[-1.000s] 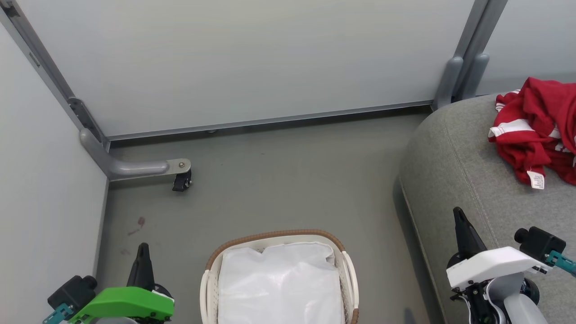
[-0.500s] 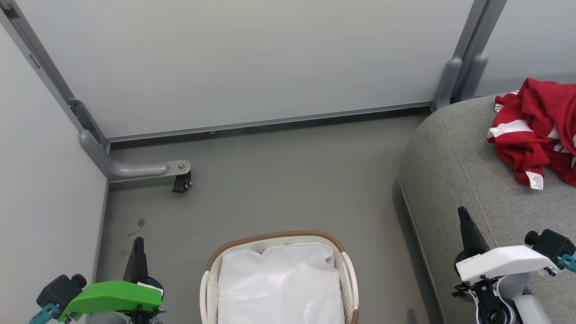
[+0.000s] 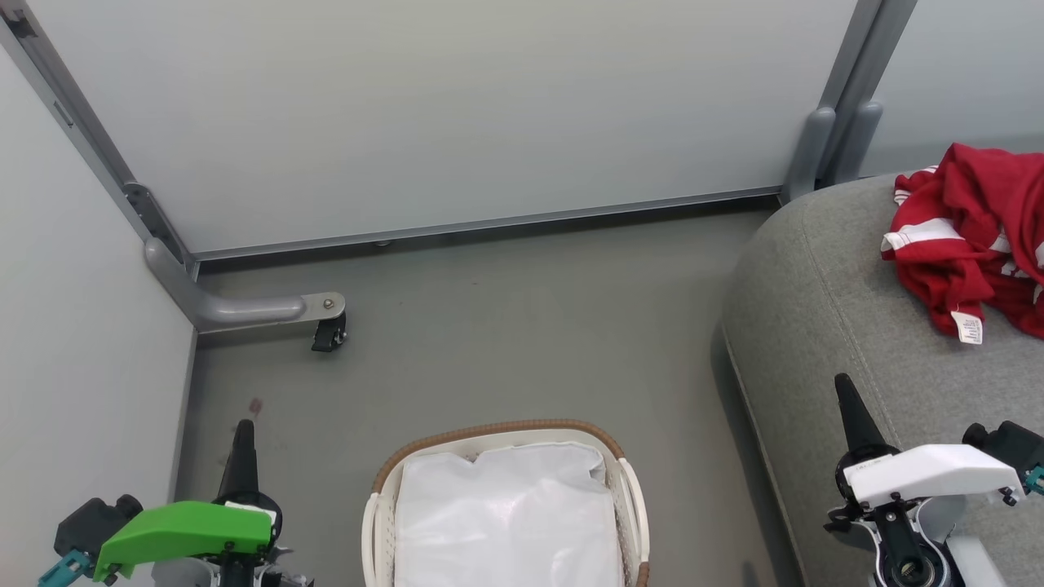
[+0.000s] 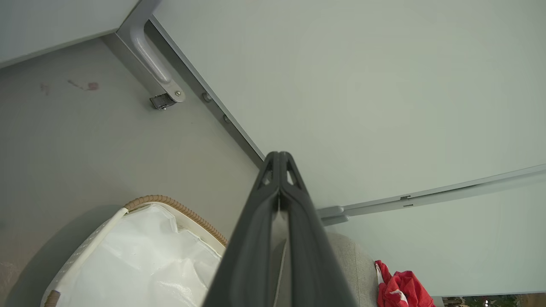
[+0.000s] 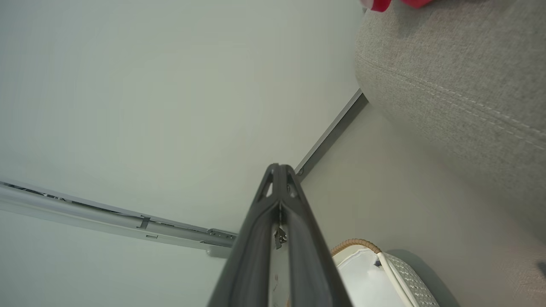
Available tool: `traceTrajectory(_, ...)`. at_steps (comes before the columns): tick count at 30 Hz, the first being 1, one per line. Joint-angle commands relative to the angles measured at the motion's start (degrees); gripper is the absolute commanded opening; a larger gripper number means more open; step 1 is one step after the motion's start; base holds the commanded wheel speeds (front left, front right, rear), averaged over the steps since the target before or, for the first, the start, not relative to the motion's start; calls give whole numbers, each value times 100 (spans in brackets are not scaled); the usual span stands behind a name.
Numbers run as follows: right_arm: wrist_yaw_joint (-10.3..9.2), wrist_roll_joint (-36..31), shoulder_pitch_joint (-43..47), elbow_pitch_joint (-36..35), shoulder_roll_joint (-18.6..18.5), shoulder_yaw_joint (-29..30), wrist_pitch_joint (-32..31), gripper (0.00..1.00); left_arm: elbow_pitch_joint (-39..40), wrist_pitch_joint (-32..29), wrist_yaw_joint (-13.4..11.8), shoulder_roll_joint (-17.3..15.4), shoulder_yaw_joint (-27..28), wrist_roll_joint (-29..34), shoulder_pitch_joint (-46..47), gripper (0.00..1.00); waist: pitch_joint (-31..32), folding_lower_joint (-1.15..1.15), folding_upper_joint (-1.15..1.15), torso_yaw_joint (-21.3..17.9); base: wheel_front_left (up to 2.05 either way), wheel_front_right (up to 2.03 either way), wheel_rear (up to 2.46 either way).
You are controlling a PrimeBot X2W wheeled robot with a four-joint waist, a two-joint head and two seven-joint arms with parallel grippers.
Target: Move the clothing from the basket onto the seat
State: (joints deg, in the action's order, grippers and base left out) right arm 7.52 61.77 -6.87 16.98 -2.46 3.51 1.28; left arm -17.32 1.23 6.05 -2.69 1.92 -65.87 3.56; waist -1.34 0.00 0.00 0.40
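Red, white-striped sports clothing [image 3: 971, 236] is lying crumpled on the large grey fabric seat [image 3: 816, 326], looking light, limp and easy to pinch at any raised fold. The small white perforated basket with tan woven rim [image 3: 497, 427] is holding its white liner [image 3: 506, 522]. The left gripper [image 3: 243, 436] and right gripper [image 3: 845, 391] are flanking it, fingers pressed together, empty. A grey castor bracket [image 3: 253, 308] is sitting well clear.

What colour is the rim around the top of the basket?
Tan, like woven wicker, on the white basket. The head view shows it best.
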Motion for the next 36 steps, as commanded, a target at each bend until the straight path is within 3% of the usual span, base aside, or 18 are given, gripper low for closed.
traceTrajectory(1,-3,175,5,-86,-37,36,-41,0,68,-33,32,-22,50,-164,156,0,3,0,0,-1,0,0,0)
traceTrajectory(36,-5,2003,62,-231,-50,214,-522,0,241,-518,115,-28,317,-1742,263,0,67,0,0,-23,0,0,0)
